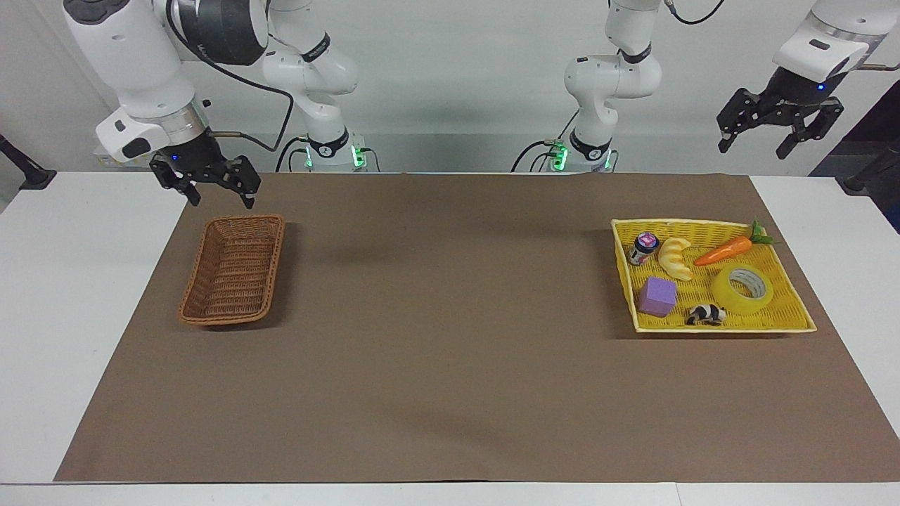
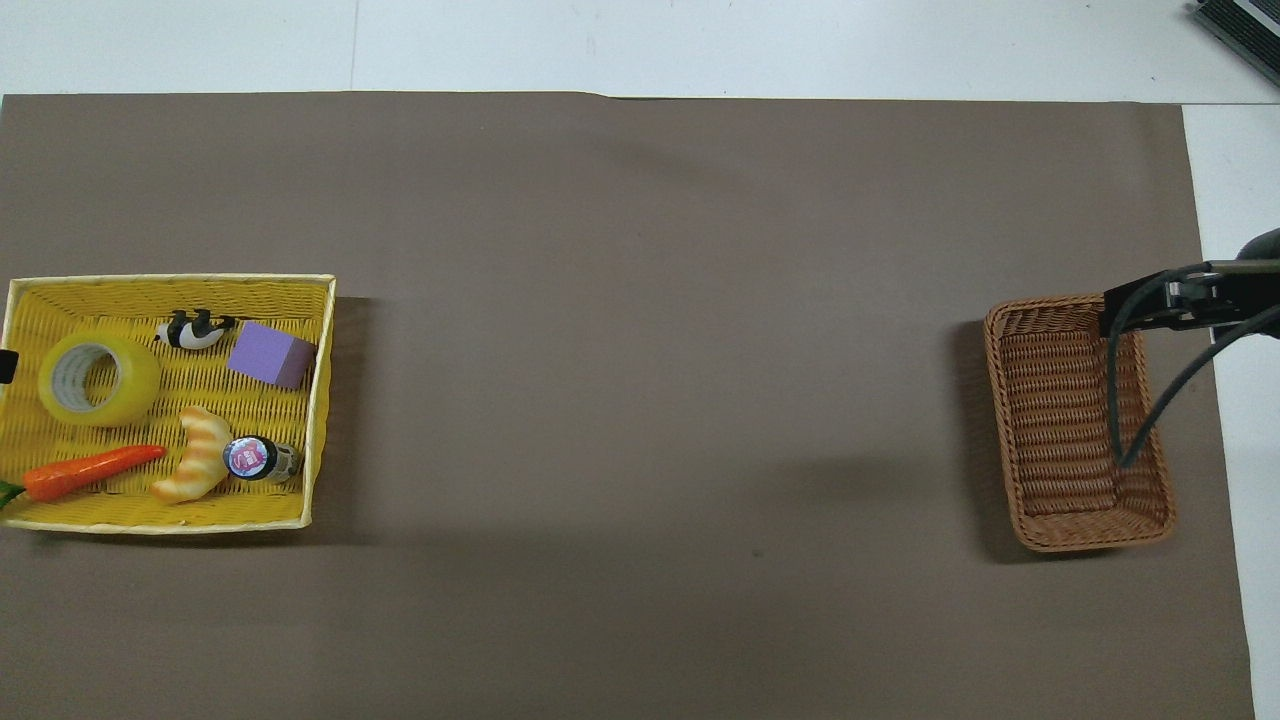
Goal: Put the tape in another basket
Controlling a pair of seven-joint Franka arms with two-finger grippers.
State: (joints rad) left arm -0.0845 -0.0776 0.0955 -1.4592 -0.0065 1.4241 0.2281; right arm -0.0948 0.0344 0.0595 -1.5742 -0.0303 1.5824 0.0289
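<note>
Yellow tape [image 1: 742, 289]: lies flat, core facing up, in the bright-yellow tray [image 1: 793, 325] at the left arm's end of the table [image 1: 450, 393], toward the tray's outer side.
Tape's neighbours: a carrot [image 1: 731, 249] lies nearer the robots; a purple cube [image 1: 657, 296] and a small black-and-white figure [image 1: 706, 314] sit beside it, a croissant [image 1: 676, 257] and a little jar [image 1: 643, 248] nearer the robots than the cube.
Wicker basket [image 1: 234, 269]: brown, narrow, at the right arm's end of the table, well apart from the tray, nothing in it.
Left hand [image 1: 779, 130]: raised high, over the tray, fingers spread, holding nothing.
Right hand [image 1: 208, 181]: hangs well above the basket, fingers spread, holding nothing.
Table cover: brown sheet under both containers.
</note>
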